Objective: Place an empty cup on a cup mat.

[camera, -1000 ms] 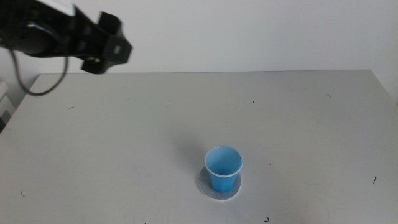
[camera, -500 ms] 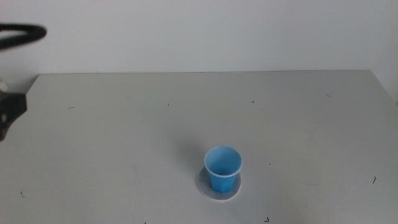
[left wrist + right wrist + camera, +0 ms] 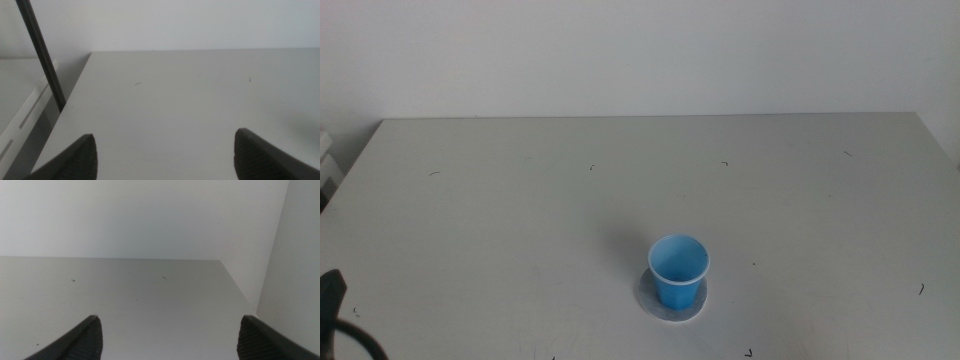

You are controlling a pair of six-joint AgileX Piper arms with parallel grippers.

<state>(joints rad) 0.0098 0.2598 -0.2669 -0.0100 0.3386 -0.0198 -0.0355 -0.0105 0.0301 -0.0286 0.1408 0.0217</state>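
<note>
No readable text anywhere.
The cup and the cup mat under it carry no print, label or number; the table around the cup shows only tiny dark specks, not letters.

A big pale grey table with tiny dark marks stands against a plain white wall.

A small bright blue paper cup stands upright, mouth open to the ceiling, thin white rim on top and a paler blue inside with nothing in it. It sits on the cup mat, a flat round grey disc with a pale edge showing around the cup's base, lying toward the near middle of the surface.
</note>
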